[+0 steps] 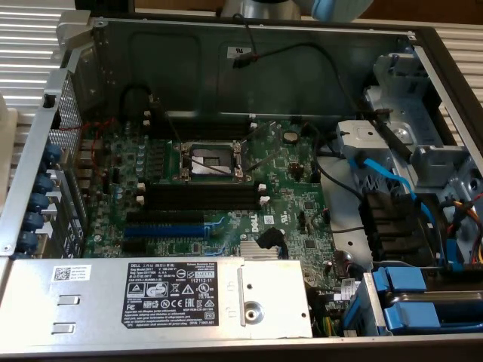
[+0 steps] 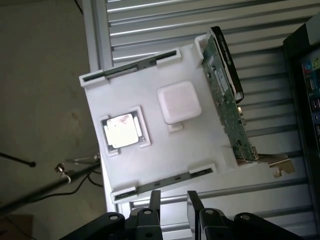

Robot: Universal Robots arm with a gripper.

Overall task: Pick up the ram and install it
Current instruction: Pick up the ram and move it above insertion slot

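hovering with fingers [image 2: 155, 201] of the gripper [image 2: 173, 202] parted, pinching nothing, tips just short of the ram [image 2: 162, 183], seated on edge in end clips along the white tray [image 2: 150, 160] rim nearest the fingertips. second similar stick [image 2: 130, 65] on the far rim, cpu [image 2: 122, 131] and white pad [image 2: 179, 102] beyond the tips in between. probably light, stiff, thin and easy to crack or chip if twisted; best taken mid-length across the two flat faces, clear of clips and contact edge.
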